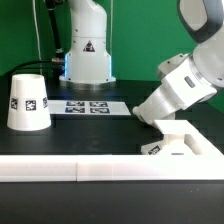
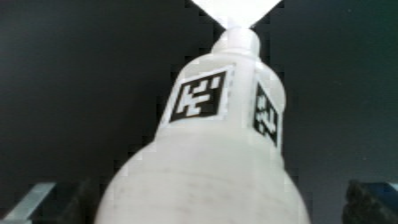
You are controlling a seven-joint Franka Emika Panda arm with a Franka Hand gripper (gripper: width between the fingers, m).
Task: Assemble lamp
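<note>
The white round bulb [image 2: 210, 150] fills the wrist view, with square tags on its neck, which points at a white corner of the marker board. My gripper [image 2: 199, 205] is shut on the bulb's wide body, with dark fingers [image 2: 39, 203] at either side. In the exterior view the gripper [image 1: 146, 113] hangs tilted just above the table, at the far edge of the flat square base [image 1: 185, 135]; the bulb is hidden there behind the hand. The tapered shade [image 1: 28, 101] stands on the table at the exterior view's left, apart from the gripper.
The marker board [image 1: 88, 105] lies flat between the shade and the gripper. A long white border bar [image 1: 100, 167] runs along the table's front. The arm's white pedestal [image 1: 87, 55] stands at the back.
</note>
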